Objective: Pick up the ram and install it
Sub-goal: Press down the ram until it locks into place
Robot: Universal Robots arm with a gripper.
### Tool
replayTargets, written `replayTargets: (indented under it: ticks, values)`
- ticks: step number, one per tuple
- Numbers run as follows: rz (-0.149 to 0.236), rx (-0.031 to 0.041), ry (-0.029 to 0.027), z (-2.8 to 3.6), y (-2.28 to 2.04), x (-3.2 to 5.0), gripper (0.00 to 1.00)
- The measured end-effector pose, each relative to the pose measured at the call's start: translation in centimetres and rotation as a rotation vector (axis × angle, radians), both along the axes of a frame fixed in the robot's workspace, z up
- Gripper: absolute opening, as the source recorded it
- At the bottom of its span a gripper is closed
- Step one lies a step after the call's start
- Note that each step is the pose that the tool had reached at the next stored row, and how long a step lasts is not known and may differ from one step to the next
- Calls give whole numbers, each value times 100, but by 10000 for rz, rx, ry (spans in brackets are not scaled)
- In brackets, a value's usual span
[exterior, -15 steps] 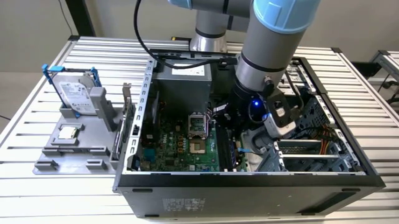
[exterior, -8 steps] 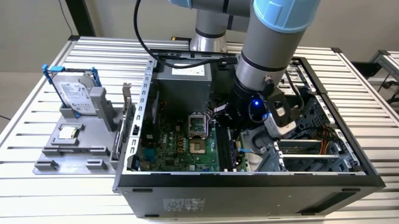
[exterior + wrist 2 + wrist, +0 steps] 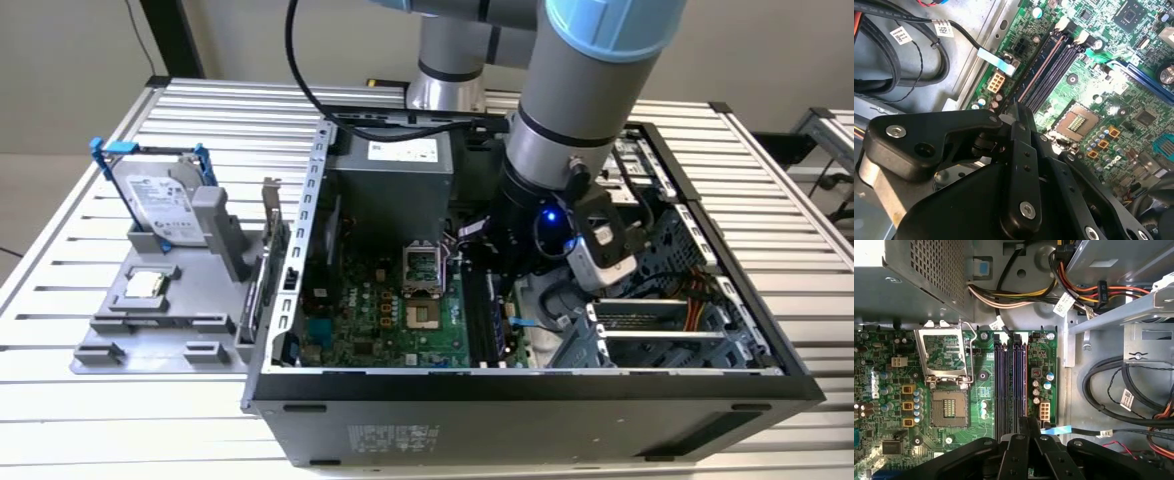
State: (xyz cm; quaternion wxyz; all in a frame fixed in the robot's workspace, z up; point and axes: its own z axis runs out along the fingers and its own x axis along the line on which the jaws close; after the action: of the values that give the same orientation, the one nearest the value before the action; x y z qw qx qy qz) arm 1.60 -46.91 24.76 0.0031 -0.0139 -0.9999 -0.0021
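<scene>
The ram [image 3: 1025, 380] shows edge-on as a thin dark strip lying along the outermost of the black slots [image 3: 1004, 380] on the green motherboard [image 3: 387, 320]. In the second wrist view the ram [image 3: 1040, 67] runs away from the fingertips towards the slot clips. My gripper [image 3: 1027, 422] [image 3: 1018, 107] is down inside the open computer case, its black fingers [image 3: 1019, 440] drawn together on the near part of the strip. Whether the ram is seated in the slot or just above it is not clear. In the exterior view the arm's wrist [image 3: 547, 235] hangs over the slots [image 3: 487, 310].
A grey fixture [image 3: 147, 340] at the exterior view's left holds a hard drive in a blue frame [image 3: 160, 205] and a square silver chip [image 3: 144, 287]. The open processor socket [image 3: 949, 407] lies beside the slots. Black cables [image 3: 1114, 385], the power supply [image 3: 394, 170] and a drive cage [image 3: 667, 330] crowd the case.
</scene>
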Motion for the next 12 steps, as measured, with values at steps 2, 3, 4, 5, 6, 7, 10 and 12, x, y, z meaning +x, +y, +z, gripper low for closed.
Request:
replayTargets:
  ticks: [2,3,4,5,6,7,10,12]
  values:
    - [0,0,0,3,0,0,0]
    - [2,0,0,2,0,0,0]
    - [11,0,0,3,0,0,0]
    - [25,1,0,2,0,0,0]
    - [44,0,0,3,0,0,0]
    - [70,0,0,3,0,0,0]
    - [176,0,0,3,0,0,0]
    - [255,0,0,4,0,0,0]
